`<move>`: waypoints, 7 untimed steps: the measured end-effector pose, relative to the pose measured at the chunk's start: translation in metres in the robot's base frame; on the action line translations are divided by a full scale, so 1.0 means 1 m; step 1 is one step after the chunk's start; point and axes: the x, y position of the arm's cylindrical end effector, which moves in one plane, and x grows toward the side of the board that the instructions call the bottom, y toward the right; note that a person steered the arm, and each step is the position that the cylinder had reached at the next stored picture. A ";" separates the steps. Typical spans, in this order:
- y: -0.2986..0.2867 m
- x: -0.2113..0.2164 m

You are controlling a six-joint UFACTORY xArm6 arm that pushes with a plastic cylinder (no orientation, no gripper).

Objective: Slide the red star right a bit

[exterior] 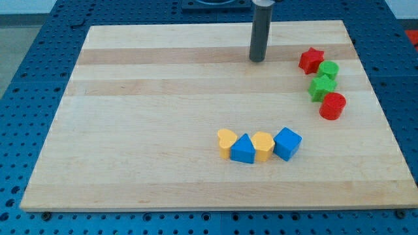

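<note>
Rod tip [257,60] rests on the wooden board [163,104], holding nothing, left of the red star [311,60] and apart from it. Star sits at the view's upper right, touching a green block [328,69]. Push apparently not yet begun; contact and rightward slide remain.

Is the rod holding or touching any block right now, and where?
Nothing is held. My tip stands apart from the red star, to the view's left of it.
</note>
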 end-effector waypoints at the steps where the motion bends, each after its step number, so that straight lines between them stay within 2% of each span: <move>1: 0.018 -0.017; 3: 0.054 -0.032; 4: 0.045 -0.027; 7: 0.045 0.021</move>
